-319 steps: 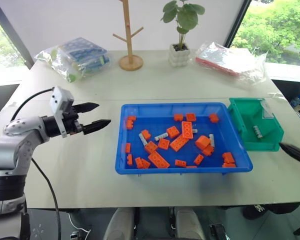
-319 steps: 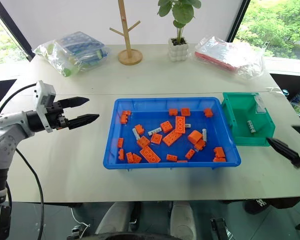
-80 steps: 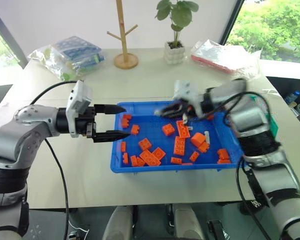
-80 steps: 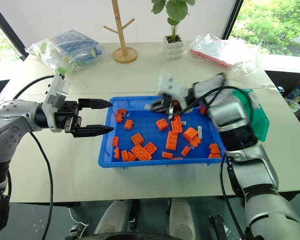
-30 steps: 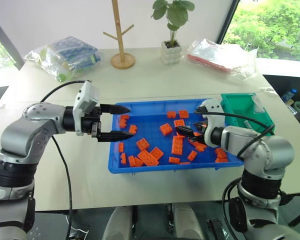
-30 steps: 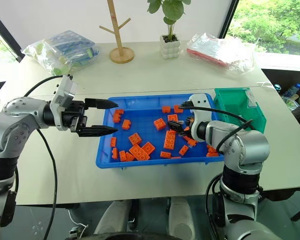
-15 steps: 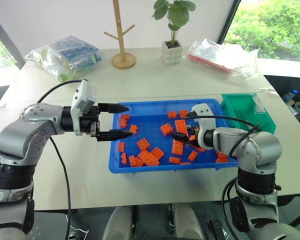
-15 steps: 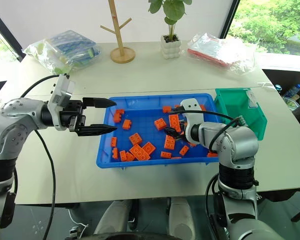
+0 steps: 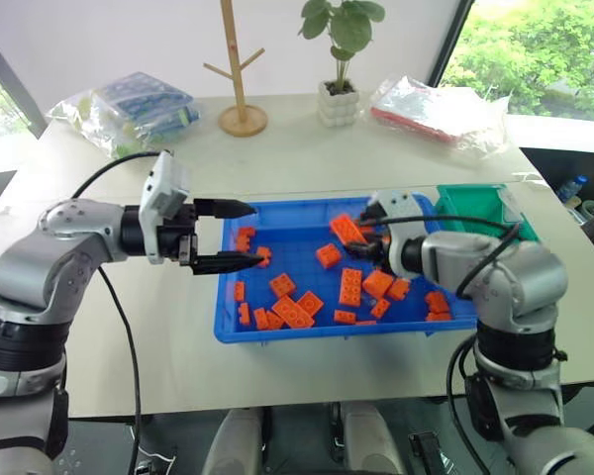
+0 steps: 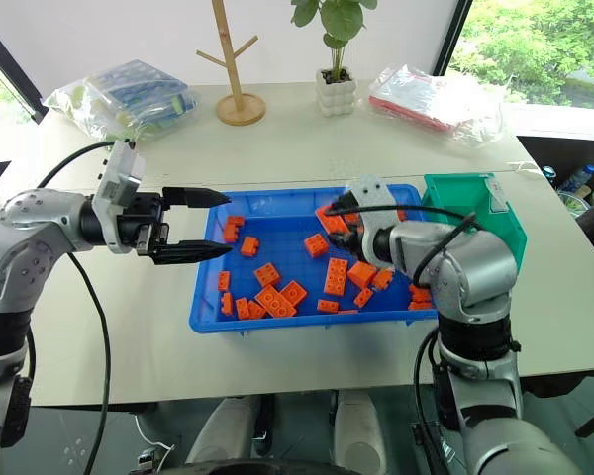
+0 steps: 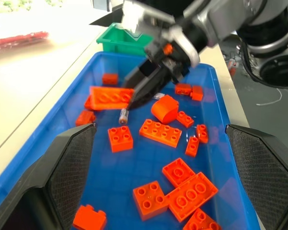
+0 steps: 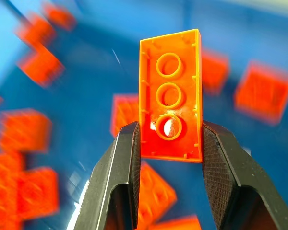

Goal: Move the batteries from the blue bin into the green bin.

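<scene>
Right end effector (image 12: 170,143) is clamped on an orange brick (image 12: 171,96), not a battery, above the blue bin (image 9: 287,337). One battery (image 11: 123,115) lies under it. Left end effector (image 9: 247,235) hangs wide at the bin's left edge. Green bin (image 9: 475,199) at right. Likely clearing; next, drop brick, pinch battery.

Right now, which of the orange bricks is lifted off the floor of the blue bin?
The long orange brick clamped between the right gripper fingers: it hangs above the blue bin, its hollow underside facing the wrist camera, while the others lie on the floor.

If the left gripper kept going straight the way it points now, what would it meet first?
Probably the right gripper and the long orange brick it holds above the blue bin; depth is unclear, so the left gripper might pass beside them.
</scene>
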